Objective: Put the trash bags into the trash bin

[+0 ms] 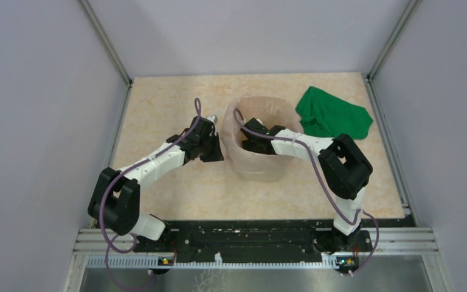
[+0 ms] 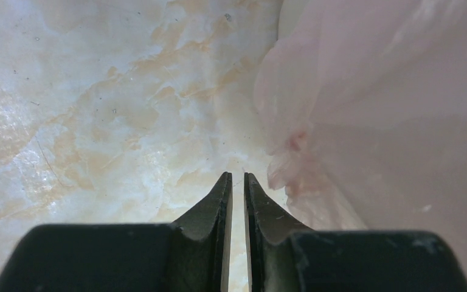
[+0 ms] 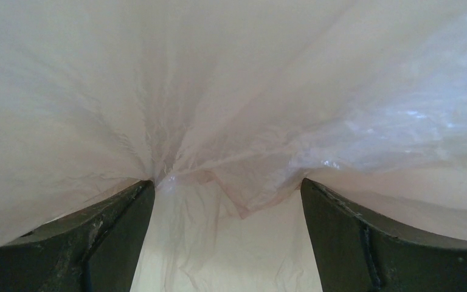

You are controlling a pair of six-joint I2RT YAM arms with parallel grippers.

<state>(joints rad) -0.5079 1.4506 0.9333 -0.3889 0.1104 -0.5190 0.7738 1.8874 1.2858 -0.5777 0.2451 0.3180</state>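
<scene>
Trash bin (image 1: 261, 167) stands upright at the middle of the desk (image 1: 170, 103), and the pale-pink trash bag (image 1: 266, 101) is in it, its film showing around the mouth and down the outer walls. Right arm reaches over the near rim and its right fingers (image 1: 250, 141) are down inside the mouth. From the right wrist view, those right fingers (image 3: 127, 213) are spread wide apart, holding nothing between them, with the crinkled trash bag (image 3: 231, 79) draped across both tips and gathered into folds against the one on the left of that view. Over on the other side, the left fingers (image 1: 211, 149) sit just beside the bin's left wall, outside it. The left wrist view shows the left fingers (image 2: 222, 194) drawn almost together, only a thin slit between them, bare marbled desk (image 2: 97, 91) visible through that slit, nothing pinched. Bunched trash bag (image 2: 371, 91) film lies right beside the tip on the right of that view; whether it touches, I can't tell. Behind the bin and to its right, a crumpled green cloth (image 1: 331, 114) lies on the desk, close to the rim.
</scene>
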